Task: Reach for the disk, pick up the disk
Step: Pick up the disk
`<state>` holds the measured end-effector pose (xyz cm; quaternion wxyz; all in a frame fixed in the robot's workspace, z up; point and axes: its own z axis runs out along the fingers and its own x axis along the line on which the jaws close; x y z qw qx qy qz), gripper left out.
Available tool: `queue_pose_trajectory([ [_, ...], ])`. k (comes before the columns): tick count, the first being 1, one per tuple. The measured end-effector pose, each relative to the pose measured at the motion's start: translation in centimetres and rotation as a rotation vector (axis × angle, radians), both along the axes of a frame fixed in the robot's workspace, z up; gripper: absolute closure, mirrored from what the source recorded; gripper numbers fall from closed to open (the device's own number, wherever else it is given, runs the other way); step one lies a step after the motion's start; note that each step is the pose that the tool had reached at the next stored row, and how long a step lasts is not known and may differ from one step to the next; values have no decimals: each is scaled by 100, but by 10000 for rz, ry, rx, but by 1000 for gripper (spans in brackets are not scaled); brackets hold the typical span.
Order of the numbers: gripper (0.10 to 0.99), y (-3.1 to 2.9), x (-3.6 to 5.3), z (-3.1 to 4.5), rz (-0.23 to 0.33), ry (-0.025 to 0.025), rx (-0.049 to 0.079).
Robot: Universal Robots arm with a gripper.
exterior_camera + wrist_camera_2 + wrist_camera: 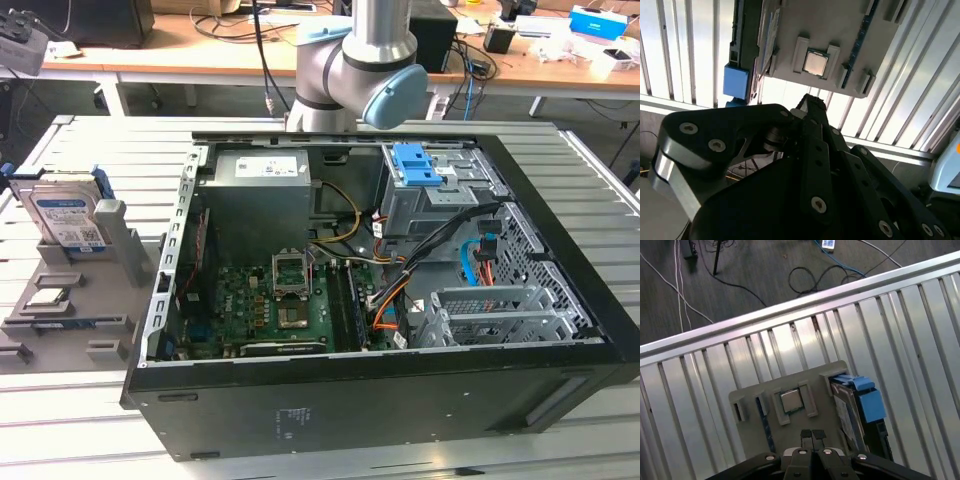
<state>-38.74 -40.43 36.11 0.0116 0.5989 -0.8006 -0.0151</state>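
One empty gripper [812,436], jaws pressed together, hovers nearest the processor chip [790,401], with the disk [858,412] standing on edge in the grey holder [750,435] just to one side; descending unopened, it would likely knock the disk askew or strike the chip

In the exterior view the top edge cuts off the arm [352,62], and the holder [112,232] hides the lower edge of the disk [66,214]. In the first wrist view the gripper [812,434] seems to cover one end of the disk [849,416]. Its label is too small to read.
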Motion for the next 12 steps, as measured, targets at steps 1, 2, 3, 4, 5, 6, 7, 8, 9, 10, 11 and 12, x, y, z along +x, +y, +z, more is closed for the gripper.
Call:
queue_pose_trajectory([
  [1, 980, 0, 0, 0, 80, 0, 0],
  [2, 980, 0, 0, 0, 148, 1, 0],
  [3, 980, 0, 0, 0, 252, 0, 0],
  [4, 980, 0, 0, 0, 343, 0, 0],
  [5, 980, 0, 0, 0, 411, 0, 0],
  [6, 980, 0, 0, 0, 487, 1, 0],
  [7, 980, 0, 0, 0, 564, 0, 0],
  [8, 980, 0, 0, 0, 658, 0, 0],
  [9, 980, 0, 0, 0, 760, 0, 0],
  [10, 980, 0, 0, 0, 911, 1, 0],
  [11, 980, 0, 0, 0, 1020, 1, 0],
  [12, 980, 0, 0, 0, 1114, 1, 0],
])
